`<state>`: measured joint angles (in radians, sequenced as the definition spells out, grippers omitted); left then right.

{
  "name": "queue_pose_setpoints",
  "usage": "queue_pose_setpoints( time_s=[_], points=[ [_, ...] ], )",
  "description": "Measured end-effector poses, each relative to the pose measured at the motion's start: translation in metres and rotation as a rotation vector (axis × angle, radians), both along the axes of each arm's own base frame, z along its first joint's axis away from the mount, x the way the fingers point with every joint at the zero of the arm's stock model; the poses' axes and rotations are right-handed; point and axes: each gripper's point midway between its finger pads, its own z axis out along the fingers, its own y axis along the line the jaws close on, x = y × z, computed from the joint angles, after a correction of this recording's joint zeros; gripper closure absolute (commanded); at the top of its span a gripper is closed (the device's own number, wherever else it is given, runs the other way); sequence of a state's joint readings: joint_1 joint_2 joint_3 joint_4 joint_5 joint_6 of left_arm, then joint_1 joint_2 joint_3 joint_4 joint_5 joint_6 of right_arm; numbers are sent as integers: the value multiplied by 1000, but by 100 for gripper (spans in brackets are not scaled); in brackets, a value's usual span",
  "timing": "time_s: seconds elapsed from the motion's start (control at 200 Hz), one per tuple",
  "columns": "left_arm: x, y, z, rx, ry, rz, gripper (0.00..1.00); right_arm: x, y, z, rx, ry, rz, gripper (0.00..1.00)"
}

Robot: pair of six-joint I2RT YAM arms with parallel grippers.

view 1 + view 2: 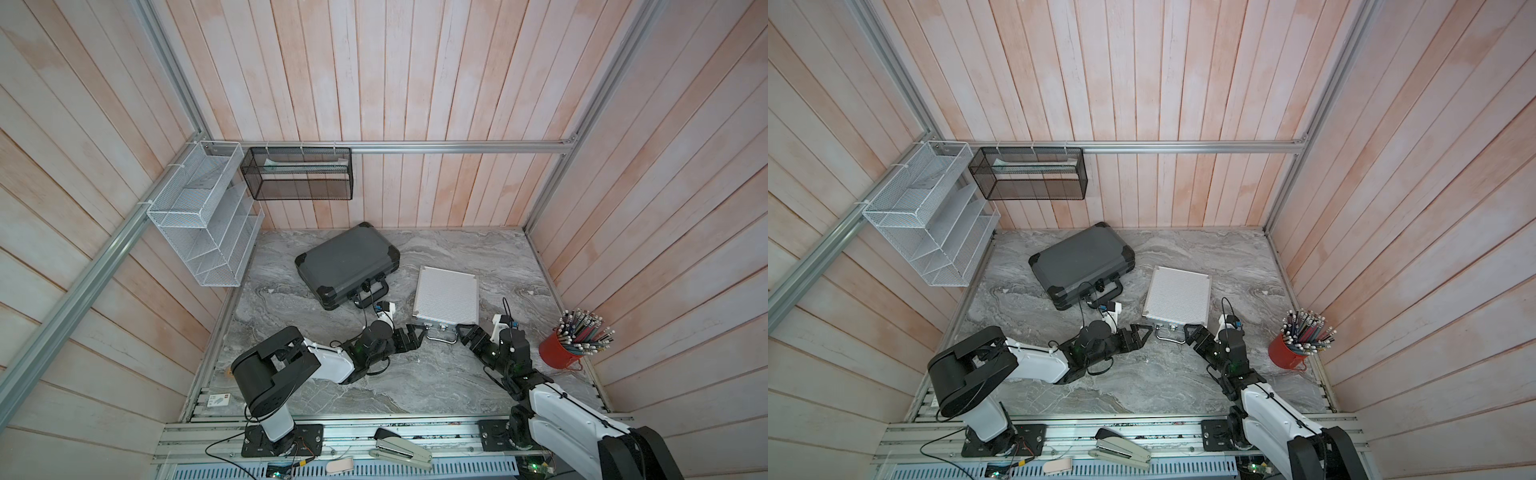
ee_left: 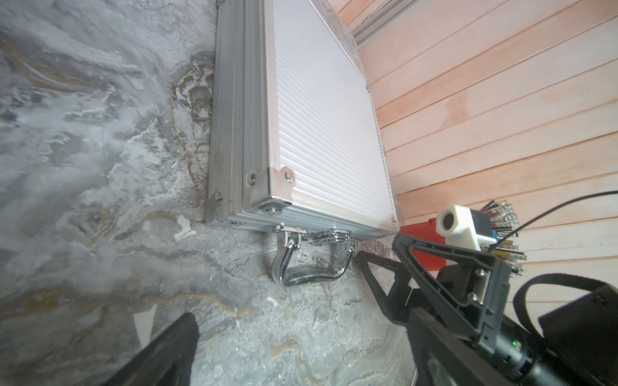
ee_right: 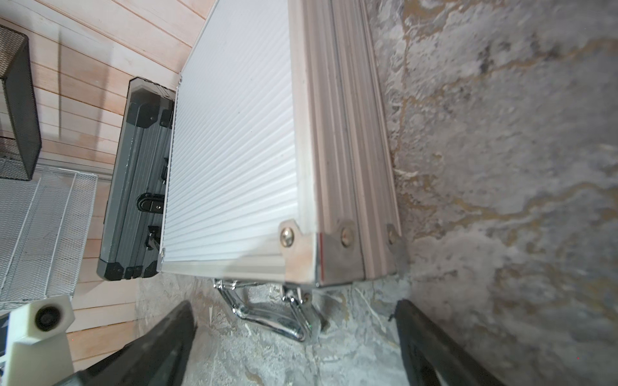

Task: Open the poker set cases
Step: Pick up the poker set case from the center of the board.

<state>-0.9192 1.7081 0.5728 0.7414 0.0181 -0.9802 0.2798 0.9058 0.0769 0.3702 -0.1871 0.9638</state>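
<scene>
Left wrist view: silver case [image 2: 317, 117] is lying flat and shut on the desk [image 2: 83, 167], just ahead of the left fingers [image 2: 167, 347]. Its chrome handle [image 2: 311, 267] is resting on the desk.
Handle position: it is sitting between the left fingers and the right fingers [image 1: 460, 330], touching neither.
Dark grey case [image 1: 345, 262]: it is sitting shut beyond the left fingers, well apart from both pairs.
Left fingers, state: they are standing wide apart and holding nothing.
Right fingers, state: they are also standing wide and empty.
Handling (judgement): the silver case is looking stiff and hard-edged, and is probably weighing a fair amount if full. Its ribbed lid is likely offering little friction.
Hold point (judgement): the latch [image 2: 329, 235] beside the handle is looking like the first place to work, then the lid's front lip. The handle is only going to drag the case.
Risk (judgement): the case is likely sliding on the smooth desk unless the second arm is bracing it.
Arm pose: both arms are reaching low over the desk, with fingers converging on the case's front edge from opposite corners. Both wrists are appearing rolled sideways.
</scene>
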Motion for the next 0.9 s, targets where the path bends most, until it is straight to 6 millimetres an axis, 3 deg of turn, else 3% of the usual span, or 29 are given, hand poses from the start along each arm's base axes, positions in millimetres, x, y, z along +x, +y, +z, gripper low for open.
queue_pose_setpoints(
  time_s=[0.27, 0.57, 0.9],
  points=[
    [0, 0, 5, -42, 0, 10, 0, -4, 14, 3, 8, -17, 28, 14],
    [1, 1, 4, -48, 10, 16, 0, -11, 32, -10, -12, 8, 80, 18],
    [8, 6, 4, -56, 20, 41, 0, -7, 45, -11, -2, -13, 92, 21]
  ],
)
